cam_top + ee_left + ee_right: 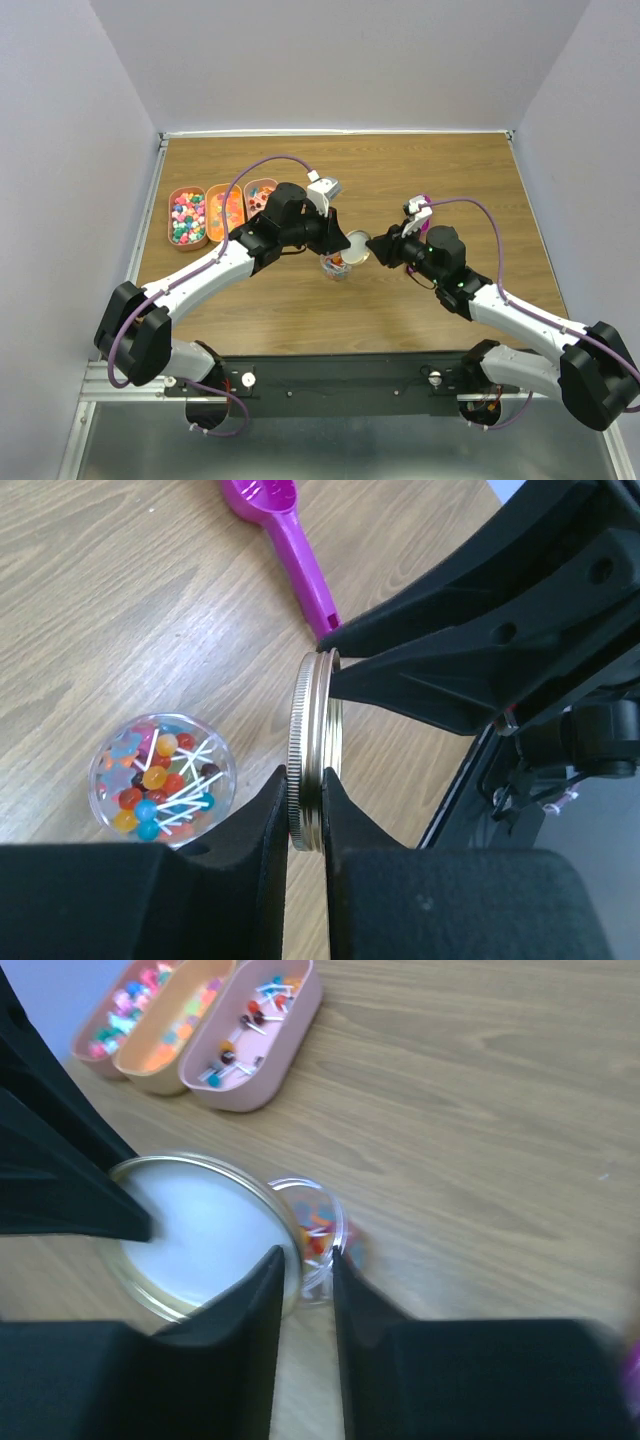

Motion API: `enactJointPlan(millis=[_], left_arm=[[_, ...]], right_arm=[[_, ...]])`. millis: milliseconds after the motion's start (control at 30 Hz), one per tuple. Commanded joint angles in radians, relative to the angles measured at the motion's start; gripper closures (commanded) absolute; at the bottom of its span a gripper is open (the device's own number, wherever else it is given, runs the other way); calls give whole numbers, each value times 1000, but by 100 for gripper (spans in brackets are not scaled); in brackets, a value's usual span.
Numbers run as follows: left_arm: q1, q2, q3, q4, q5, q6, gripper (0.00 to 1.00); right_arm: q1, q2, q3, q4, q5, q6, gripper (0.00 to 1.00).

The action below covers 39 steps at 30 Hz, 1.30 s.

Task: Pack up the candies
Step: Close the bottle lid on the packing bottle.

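Closest to the overhead camera sat the bases of both arms, bolted at the near edge of the table. From there the left arm and right arm each reached forward and bent inward, so that their wrists met nose to nose over the middle of the table. We judged this to be a handover pose.

Three peach trays lay side by side near the left edge, toward the far-left corner, keeping the candy supply clear of the meeting point. A magenta scoop lay idle on the wood just beyond the grippers.

Between the arms stood a gold-rimmed lid, held upright on its edge. The left pincer had closed on it, one finger pressing each face. The right pincer sat at the opposite part of the rim with its jaws a narrow gap apart, and we could not tell whether it gripped the lid.

A small clear jar stood open on the table just beside the lid. We took the lid to be kept close for capping it.

Some of the candies were in that jar, and the rest were in the trays.
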Motion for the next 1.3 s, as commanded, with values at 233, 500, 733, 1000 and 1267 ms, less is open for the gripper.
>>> enactJointPlan(millis=[233,500,733,1000,1267], left_arm=[[-22,-49,72,-178,-427,226,100],[-173,-26,95,-219,-895,388,100],[-338,47,67,-223,-1251,371,100],[-479,193,98,-246,-1467,375,100],[-551,302,121,-213,-1560,455,100]], right_arm=[[6,-16,114,-257,16,-40,4],[3,-22,200,-471,214,-12,3],[-20,-52,173,-524,360,21,3],[-69,-129,114,-540,394,44,3],[-124,-221,110,-652,653,124,3]])
